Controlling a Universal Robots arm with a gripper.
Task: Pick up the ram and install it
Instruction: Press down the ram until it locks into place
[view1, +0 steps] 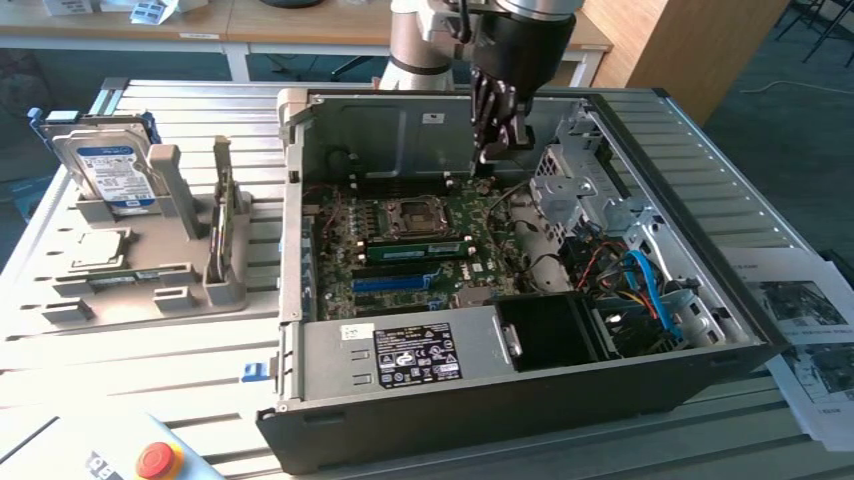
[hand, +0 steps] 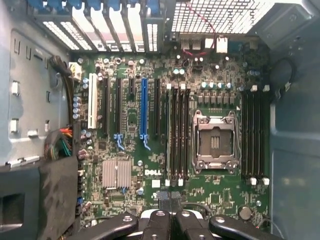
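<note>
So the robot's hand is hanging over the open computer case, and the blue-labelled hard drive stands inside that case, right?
Not quite. The hand does hang over the open computer case, but the blue-labelled hard drive stands outside it, in a grey holder to the exterior view's left of the case. The exterior view shows this.

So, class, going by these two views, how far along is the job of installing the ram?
Looks done: a green stick, probably the ram, lies along the slots beside the processor socket inside the case. In hand: the gripper hangs shut above the board; I cannot tell whether it holds anything. Left: whether the stick is fully seated cannot be judged.
</note>
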